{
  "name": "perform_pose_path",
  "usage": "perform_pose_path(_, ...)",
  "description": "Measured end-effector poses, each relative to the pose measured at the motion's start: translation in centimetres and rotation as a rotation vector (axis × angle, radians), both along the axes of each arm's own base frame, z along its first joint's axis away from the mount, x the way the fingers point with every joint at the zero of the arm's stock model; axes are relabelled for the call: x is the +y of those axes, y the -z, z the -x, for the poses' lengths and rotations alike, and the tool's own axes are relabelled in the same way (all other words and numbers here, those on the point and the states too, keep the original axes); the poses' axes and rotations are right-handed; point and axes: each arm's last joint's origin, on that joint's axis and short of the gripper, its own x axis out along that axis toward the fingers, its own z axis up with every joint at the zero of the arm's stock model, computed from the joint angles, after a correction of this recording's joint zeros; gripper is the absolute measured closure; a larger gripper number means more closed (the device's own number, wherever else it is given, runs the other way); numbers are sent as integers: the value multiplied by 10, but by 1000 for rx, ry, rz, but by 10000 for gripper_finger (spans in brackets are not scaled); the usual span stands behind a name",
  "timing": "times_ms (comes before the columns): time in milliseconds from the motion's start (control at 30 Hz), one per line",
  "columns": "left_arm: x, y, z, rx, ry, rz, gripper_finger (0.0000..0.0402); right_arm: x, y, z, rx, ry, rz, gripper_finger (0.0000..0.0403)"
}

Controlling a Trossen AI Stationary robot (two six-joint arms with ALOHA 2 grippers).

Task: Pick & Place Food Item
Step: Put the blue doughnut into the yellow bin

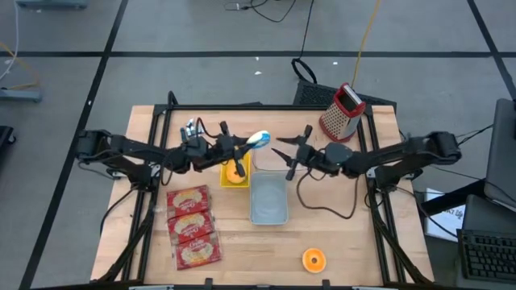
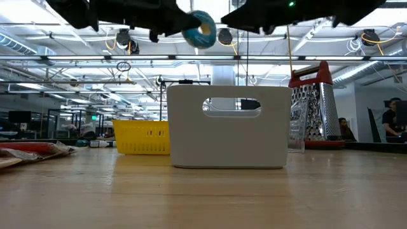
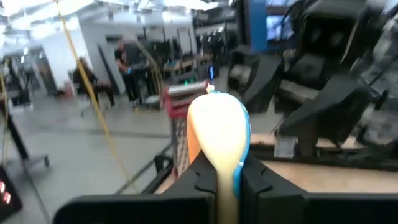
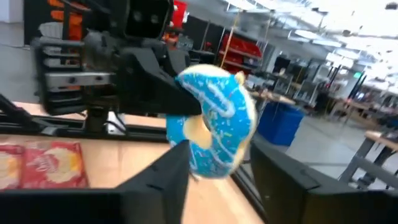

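A donut with blue icing (image 1: 258,139) hangs high above the table, over the gap between the yellow basket (image 1: 235,173) and the white bin (image 1: 268,200). My left gripper (image 1: 244,145) reaches in from the table's left and is shut on the donut. My right gripper (image 1: 284,153) faces it from the table's right, open. In the right wrist view its two fingers stand on either side of the donut (image 4: 214,121), just short of it. The low view shows the donut (image 2: 202,28) well above the bin (image 2: 229,127). My left gripper pinches the donut's ring at the side nearest it (image 3: 225,171), between its two fingers. The fingers (image 3: 199,180) lie level and come from the table's left. The donut stands on edge, sticks out beyond the fingertips and is lifted clear of everything below.
Another donut lies in the yellow basket, and an orange one (image 1: 314,259) lies near the front right. Three red snack packs (image 1: 192,225) lie at the front left. A red-handled grater (image 1: 342,111) stands at the back right, and a dark cable (image 1: 322,205) loops beside the bin.
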Motion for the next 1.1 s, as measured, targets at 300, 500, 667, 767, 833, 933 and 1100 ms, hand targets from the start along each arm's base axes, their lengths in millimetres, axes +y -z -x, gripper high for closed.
perform_pose_path(300, 15, 9, 33, 154, -22, 419, 371, 1, -10, 44, 185, -3, -144, 152)
perform_pose_path(500, 11, 38, 61, 142, 34, 653, 391, 0, -8, 54, 247, 8, -179, 151)
perform_pose_path(667, 3, 61, 75, 152, 71, 873, 382, 0, -4, 54, 257, 6, -161, 159)
perform_pose_path(767, -1, 70, 77, 174, 74, 942, 392, 0, -2, 54, 265, 6, -157, 160)
perform_pose_path(833, -3, 74, 74, 183, 69, 970, 392, 0, -2, 54, 264, 6, -155, 159)
perform_pose_path(933, -7, 82, 70, 216, 53, 1006, 380, 0, -2, 54, 264, 6, -155, 159)
perform_pose_path(1100, -9, 102, 63, 262, -37, 1044, 381, 0, -2, 54, 263, 6, -158, 164)
